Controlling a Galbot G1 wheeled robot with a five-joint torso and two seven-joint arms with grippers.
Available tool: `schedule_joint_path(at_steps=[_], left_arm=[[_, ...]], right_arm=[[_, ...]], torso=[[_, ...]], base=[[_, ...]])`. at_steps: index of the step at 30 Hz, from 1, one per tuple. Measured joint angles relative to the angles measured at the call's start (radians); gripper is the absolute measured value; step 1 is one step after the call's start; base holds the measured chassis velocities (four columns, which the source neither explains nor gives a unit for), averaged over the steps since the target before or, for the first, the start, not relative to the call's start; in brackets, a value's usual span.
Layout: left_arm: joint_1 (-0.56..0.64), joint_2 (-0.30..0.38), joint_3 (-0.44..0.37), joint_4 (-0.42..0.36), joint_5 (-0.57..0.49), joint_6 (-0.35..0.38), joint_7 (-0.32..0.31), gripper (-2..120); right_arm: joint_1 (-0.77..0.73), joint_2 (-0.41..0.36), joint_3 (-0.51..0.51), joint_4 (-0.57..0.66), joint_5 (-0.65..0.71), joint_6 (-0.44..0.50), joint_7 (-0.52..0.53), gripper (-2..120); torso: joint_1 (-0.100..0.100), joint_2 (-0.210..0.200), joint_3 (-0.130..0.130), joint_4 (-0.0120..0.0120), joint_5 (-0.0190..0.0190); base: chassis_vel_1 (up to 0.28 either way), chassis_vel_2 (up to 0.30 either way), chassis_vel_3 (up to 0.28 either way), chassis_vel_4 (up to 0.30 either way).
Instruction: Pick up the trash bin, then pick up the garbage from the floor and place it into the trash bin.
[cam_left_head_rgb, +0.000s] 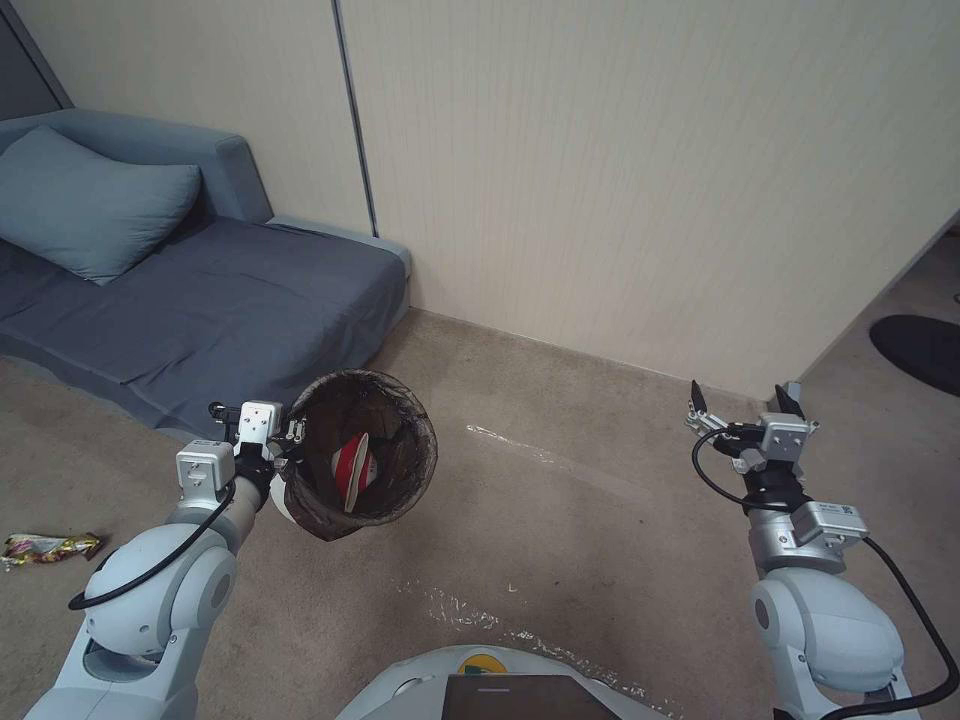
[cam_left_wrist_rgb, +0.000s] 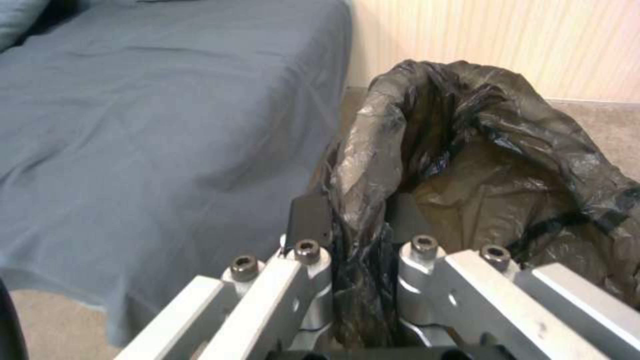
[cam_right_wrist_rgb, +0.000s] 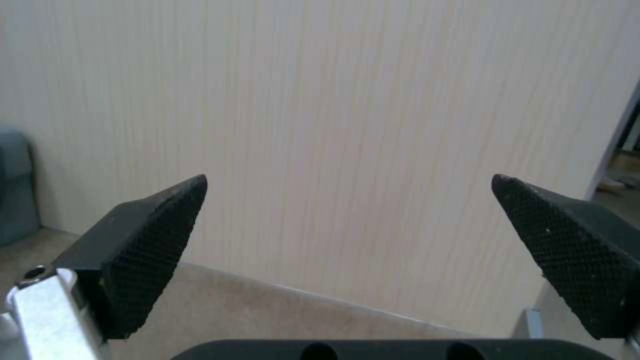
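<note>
The left hand (cam_left_head_rgb: 292, 432) is pinching the rim of the trash bin (cam_left_head_rgb: 362, 455), its fingers pressed on the dark liner bag (cam_left_wrist_rgb: 427, 150) folded over that rim. The bin is hanging in the air above the floor (cam_left_head_rgb: 560, 520), tilted so its mouth is facing up toward the head camera, sitting at about 3 o'clock from the hand and touching it. Inside it a red and white piece of garbage (cam_left_head_rgb: 352, 470) is lying. Another wrapper (cam_left_head_rgb: 50, 546) is lying on the carpet at about 8 o'clock from the bin, well apart. The blue sofa (cam_left_head_rgb: 200, 300) is standing behind. The right hand (cam_left_head_rgb: 742, 402) is hovering near the wall (cam_left_head_rgb: 650, 180) with fingers (cam_right_wrist_rgb: 143, 250) spread wide, gripping nothing.
</note>
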Motion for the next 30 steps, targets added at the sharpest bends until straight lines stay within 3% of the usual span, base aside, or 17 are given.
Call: schedule_joint_path(at_steps=[30], left_arm=[[-0.002,0.007,-0.008,0.002,-0.008,0.000,-0.008,7]], right_arm=[[0.002,-0.001,-0.013,-0.009,-0.011,0.001,0.004,100]], torso=[[0.000,0.000,0.000,0.0001,0.0000]], base=[[0.059,0.056,0.055,0.055]])
